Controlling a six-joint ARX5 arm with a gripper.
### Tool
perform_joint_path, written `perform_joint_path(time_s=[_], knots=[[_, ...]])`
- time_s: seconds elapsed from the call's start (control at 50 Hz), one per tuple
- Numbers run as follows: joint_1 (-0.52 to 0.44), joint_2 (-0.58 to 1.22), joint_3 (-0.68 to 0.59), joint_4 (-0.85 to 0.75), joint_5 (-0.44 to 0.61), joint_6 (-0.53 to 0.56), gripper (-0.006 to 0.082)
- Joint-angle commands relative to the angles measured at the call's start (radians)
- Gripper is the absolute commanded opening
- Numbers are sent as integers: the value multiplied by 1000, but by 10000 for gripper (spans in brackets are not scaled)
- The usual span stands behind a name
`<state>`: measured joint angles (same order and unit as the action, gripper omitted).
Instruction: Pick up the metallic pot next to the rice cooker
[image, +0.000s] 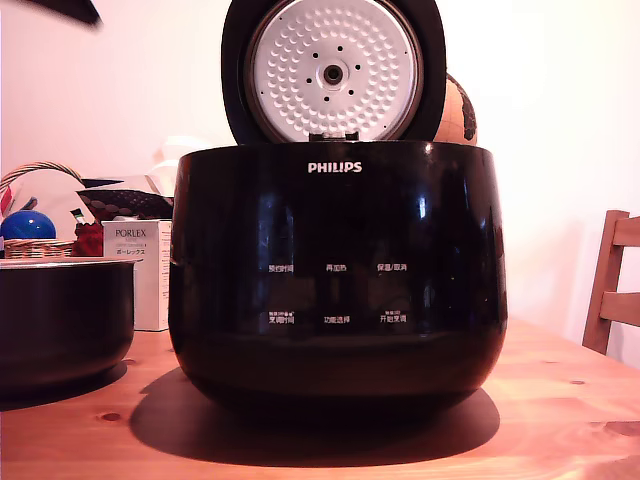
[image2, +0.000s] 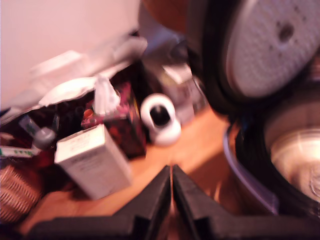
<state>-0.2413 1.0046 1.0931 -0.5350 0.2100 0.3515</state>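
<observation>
- On the exterior view's left edge, I see the metallic pot (image: 62, 318) sitting just beside the rice cooker (image: 335, 270); a bit of the arm shows in the top-left corner.
- Through the wrist view, my gripper (image2: 171, 192) is pressed closed, empty, above the table; the blur hides the pot's bearing.

One rice cooker (image: 335, 280), one metallic pot (image: 62, 320), two boxes (image: 140, 270).

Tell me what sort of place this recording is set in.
Probably a home dining or kitchen table: a wooden table carries a rice cooker with its lid up, a dark pot, household clutter, and a wooden chair beside it.
</observation>
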Motion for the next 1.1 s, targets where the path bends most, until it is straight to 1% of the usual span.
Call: perform_joint_path(time_s=[0.0, 0.04, 0.06, 0.1, 0.12, 0.18, 0.2, 0.24, 0.26, 0.28, 0.44, 0.46, 0.48, 0.52, 0.56, 0.62, 0.66, 0.72, 0.76, 0.82, 0.92, 1.08], knots=[[16, -4, 8, -164, 16, 93, -22], [22, -3, 20, -223, 19, 93, -22], [24, -3, 23, -248, 19, 138, -22], [27, -3, 26, -296, 19, 138, -22], [28, -3, 26, -317, 21, 198, -22], [28, 2, 26, -388, 29, 224, -22], [28, 5, 26, -410, 34, 275, -22], [28, 13, 26, -453, 45, 275, -22], [28, 16, 26, -470, 49, 322, -22], [28, 23, 26, -485, 52, 325, -22], [28, 97, 26, -541, 43, 367, -21], [28, 107, 26, -544, 43, 367, -17], [28, 122, 26, -544, 43, 397, -9], [28, 146, 26, -543, 44, 397, 0], [28, 175, 26, -543, 43, 403, 21], [28, 217, 26, -548, 44, 409, 78], [28, 244, 26, -550, 44, 409, 149], [28, 279, 26, -550, 43, 409, 290], [28, 299, 26, -542, 43, 409, 366], [28, 328, 26, -529, 43, 409, 430], [28, 373, 26, -510, 38, 408, 449], [29, 446, 26, -481, -14, 408, 454]])
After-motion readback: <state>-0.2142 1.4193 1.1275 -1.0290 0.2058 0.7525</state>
